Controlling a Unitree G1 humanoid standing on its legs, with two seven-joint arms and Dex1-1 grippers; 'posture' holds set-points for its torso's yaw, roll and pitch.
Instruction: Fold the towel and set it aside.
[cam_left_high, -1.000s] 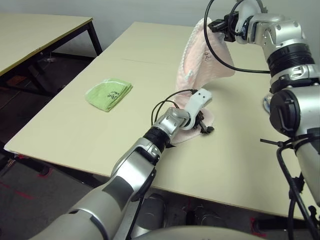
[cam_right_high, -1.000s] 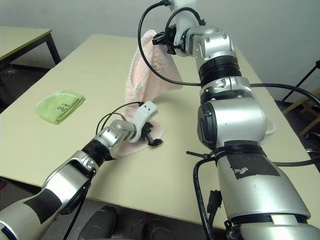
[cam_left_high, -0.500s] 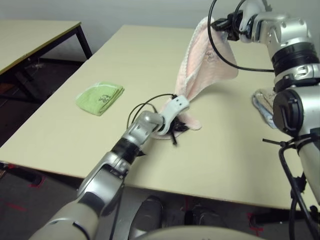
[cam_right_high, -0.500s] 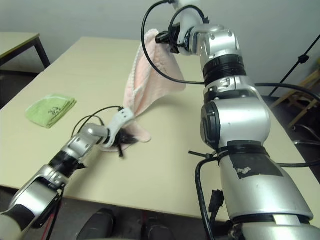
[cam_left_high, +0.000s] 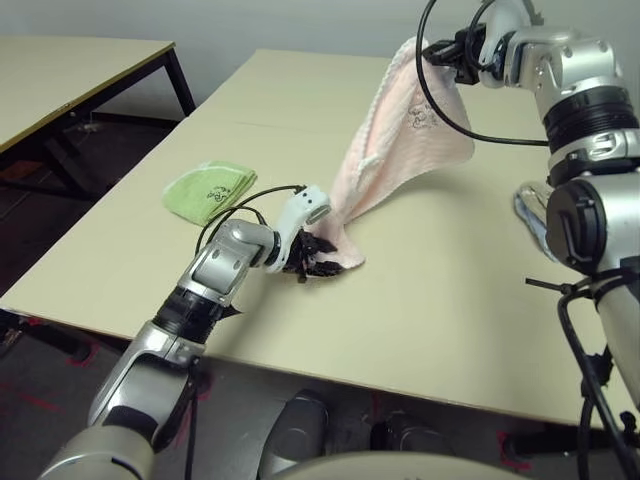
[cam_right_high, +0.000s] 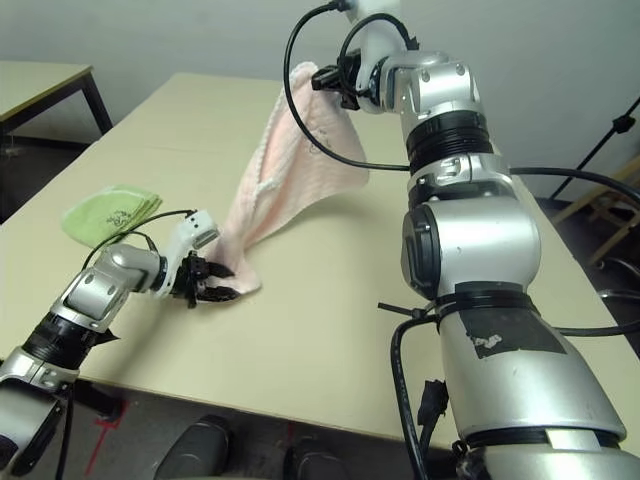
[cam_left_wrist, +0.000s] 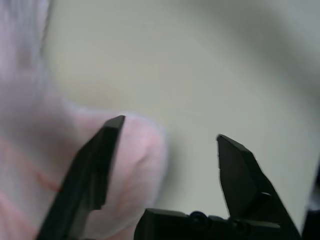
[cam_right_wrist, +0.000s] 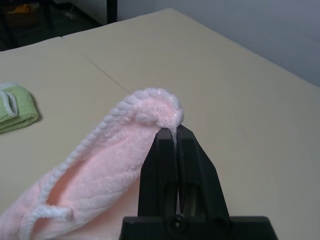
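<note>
One corner of the pale pink terry towel stays pinched in the right gripper; the left gripper has sprung wide, empty, beside its trailing end on the worktop, green folded cloth nearby.

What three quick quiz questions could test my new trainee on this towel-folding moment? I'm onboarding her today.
1. True or false: the right gripper is shut on the pink towel.
2. The left gripper has its jaws: A) open B) shut on the towel.
3. What lies on the table left of the pink towel?

Key: 1 true; 2 A; 3 a folded green towel.
</note>
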